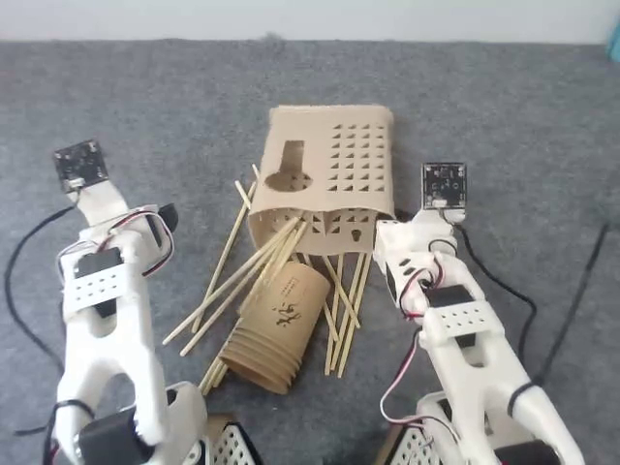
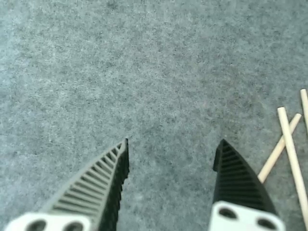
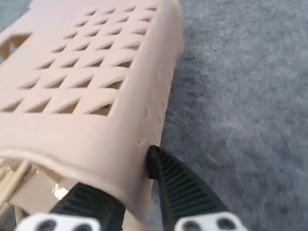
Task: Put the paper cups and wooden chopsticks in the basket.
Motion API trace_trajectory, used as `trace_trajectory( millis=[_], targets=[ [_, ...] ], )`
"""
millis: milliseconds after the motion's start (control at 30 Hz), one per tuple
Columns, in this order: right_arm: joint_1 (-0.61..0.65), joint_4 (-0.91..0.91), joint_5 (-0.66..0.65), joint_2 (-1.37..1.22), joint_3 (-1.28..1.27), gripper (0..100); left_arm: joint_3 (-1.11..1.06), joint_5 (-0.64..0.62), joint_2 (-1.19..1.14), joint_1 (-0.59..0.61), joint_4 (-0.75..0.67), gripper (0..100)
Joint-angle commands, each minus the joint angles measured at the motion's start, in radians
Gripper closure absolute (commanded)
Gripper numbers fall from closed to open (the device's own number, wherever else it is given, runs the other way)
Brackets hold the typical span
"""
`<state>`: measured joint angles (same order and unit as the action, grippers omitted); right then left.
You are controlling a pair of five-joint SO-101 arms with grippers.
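On the grey carpet (image 1: 145,116) the basket (image 1: 334,160), probably light and stiff, lay tipped beyond spilled chopsticks (image 1: 232,281) and nested paper cups (image 1: 276,329), its right rim, a sensible hold, pinched by the right gripper (image 3: 132,190); the left gripper (image 2: 171,144) gaped.

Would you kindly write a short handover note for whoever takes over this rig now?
Left gripper open, over bare carpet beside the chopsticks.
Right gripper shut on the basket's near right rim.
Basket lies on its side, mouth toward the arms.
Paper cups, stacked, lie just outside the mouth; chopsticks scattered around them, a few ends inside.
Done: nothing fully in. Left: probably right the basket, then load cups and chopsticks.
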<state>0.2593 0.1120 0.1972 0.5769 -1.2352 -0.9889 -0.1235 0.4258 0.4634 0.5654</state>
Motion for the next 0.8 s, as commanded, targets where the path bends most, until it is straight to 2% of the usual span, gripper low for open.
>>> trace_trajectory(
  millis=[0, 400, 567, 767],
  targets=[
    [-0.001, 0.099, 0.015, 0.002, 0.161, 99.1, -0.005, 0.012, 0.003, -0.011, -0.026, 72],
    [0.001, 0.779, 0.021, -0.03, 0.79, 99.1, -0.007, 0.014, 0.003, -0.011, -0.028, 72],
    [0.001, 1.044, 0.066, -0.222, 1.115, 99.1, -0.01, 0.037, 0.006, -0.011, -0.028, 72],
    [0.002, 1.27, 0.068, -0.49, 1.459, 99.1, -0.01, 0.038, 0.005, -0.011, -0.029, 72]
  ],
)
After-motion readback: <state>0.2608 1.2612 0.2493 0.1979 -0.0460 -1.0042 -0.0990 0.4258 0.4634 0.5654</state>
